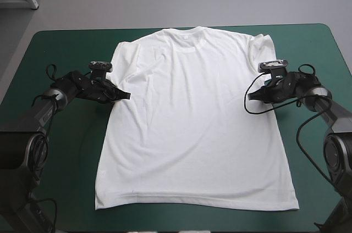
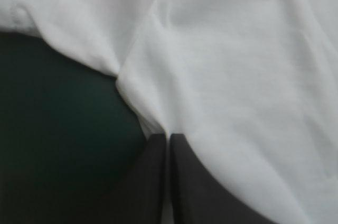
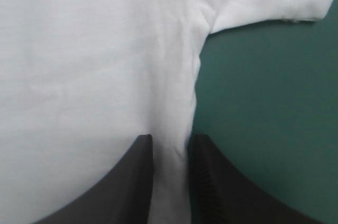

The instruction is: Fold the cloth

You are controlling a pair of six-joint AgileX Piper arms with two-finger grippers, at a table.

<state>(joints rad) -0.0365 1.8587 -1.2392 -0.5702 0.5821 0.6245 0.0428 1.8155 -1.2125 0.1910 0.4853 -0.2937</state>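
**Entry: grip points and lie of the cloth**

1. **Left gripper** (image 2: 168, 140). The black fingers all but meet, with a thin pale line of cloth between them. Count it as clamped on the left side edge of the T-shirt (image 1: 192, 128), just below the armpit where the left sleeve (image 2: 63, 18) joins the body.
2. **Right gripper** (image 3: 170, 147). The fingers are drawn in on the opposite side edge with a strip of white cloth between them. The gap is much wider than the left's and still closing, so don't treat this as a hold yet. The right sleeve (image 3: 269, 2) lies just ahead of it.
3. **T-shirt.** It is spread flat and fairly smooth in the middle of the table (image 1: 55, 150). The collar points to the far edge and the hem to the near edge, so its long axis runs far to near.
4. **The relation to note.**
   - The two grippers face each other across the shirt's width, at right angles to that axis.
   - They sit level with one another, nearer the collar than the hem.
   - For each gripper the cloth lies ahead and inward, with teal-green cover showing bare on its outer side.
   - Each arm keeps to its own side. Neither is nearer the middle.
5. **Judgement.** You are at the start of the first fold. Once both grips are shut, the arms probably need to move together and at an equal pace, or the fold line will skew.
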